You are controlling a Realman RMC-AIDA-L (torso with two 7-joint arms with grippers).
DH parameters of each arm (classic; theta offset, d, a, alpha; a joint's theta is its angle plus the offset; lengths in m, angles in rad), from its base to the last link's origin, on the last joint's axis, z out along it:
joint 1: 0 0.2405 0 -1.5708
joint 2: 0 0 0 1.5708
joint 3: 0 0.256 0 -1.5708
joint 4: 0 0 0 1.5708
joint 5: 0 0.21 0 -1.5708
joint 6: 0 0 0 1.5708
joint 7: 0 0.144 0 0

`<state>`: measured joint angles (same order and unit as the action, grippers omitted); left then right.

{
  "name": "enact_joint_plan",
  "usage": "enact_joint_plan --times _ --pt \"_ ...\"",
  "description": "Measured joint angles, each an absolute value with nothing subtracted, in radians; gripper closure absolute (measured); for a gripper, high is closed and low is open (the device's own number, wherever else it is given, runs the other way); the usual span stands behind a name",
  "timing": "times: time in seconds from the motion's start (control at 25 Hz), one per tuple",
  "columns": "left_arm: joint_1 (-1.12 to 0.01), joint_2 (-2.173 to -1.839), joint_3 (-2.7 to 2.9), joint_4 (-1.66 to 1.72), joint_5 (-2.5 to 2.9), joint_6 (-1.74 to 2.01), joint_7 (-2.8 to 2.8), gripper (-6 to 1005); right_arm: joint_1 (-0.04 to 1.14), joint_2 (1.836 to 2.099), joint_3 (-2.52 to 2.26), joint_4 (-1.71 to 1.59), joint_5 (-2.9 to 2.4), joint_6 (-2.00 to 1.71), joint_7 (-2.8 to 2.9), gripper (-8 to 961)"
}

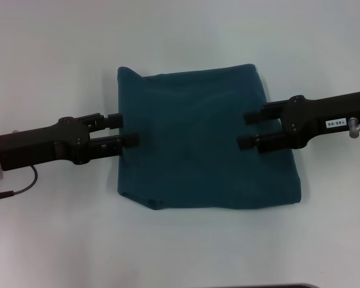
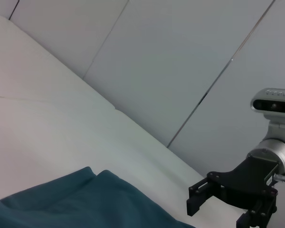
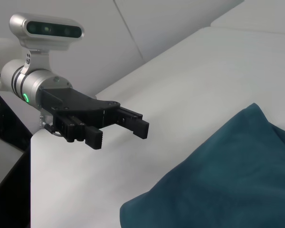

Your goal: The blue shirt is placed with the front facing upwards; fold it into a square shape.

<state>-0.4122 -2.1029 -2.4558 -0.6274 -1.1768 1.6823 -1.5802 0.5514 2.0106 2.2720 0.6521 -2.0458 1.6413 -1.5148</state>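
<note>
Shirt (image 1: 207, 138), one only, lay folded into a rough square at the middle of the white table (image 1: 186, 30). It showed plain dark teal cloth on top, with no letters, collar or tag in sight. Its corner at about eleven o'clock stuck up in a small peak, and the edge at about seven o'clock showed stacked layers. The corner at five o'clock reached farthest toward the right side.

Two grippers were in sight, one at each side of the cloth. The left gripper (image 1: 123, 130) came in from nine o'clock, its two black fingers spread apart and holding nothing. One fingertip sat at the cloth's edge and the other reached a little over it; whether they touched the cloth could not be told. The right gripper (image 1: 249, 129) came in from three o'clock, its two fingers likewise parted and empty, both tips lying over the cloth's right part.

From the left wrist camera, the far gripper (image 2: 199, 199) showed above the table beyond a fold of the shirt (image 2: 85, 202). From the right wrist camera, the other gripper (image 3: 121, 132) hung over the bare table (image 3: 180, 104), its fingers apart, clear of the shirt (image 3: 228, 185) edge.

One thin cable (image 1: 15, 189) trailed beneath the left arm.
</note>
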Motion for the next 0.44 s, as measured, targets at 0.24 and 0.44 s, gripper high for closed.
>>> enact_joint_plan --times 0.24,0.44 --pt "-0.414 -2.103 -2.458 -0.627 -1.176 1.683 -1.589 200 0.554 2.009 2.272 0.652 -2.045 1.641 -1.513 156" --pt "-0.418 -2.104 -2.455 -0.627 -1.176 1.678 -1.589 200 0.554 2.009 2.272 0.652 -2.045 1.641 -1.512 156"
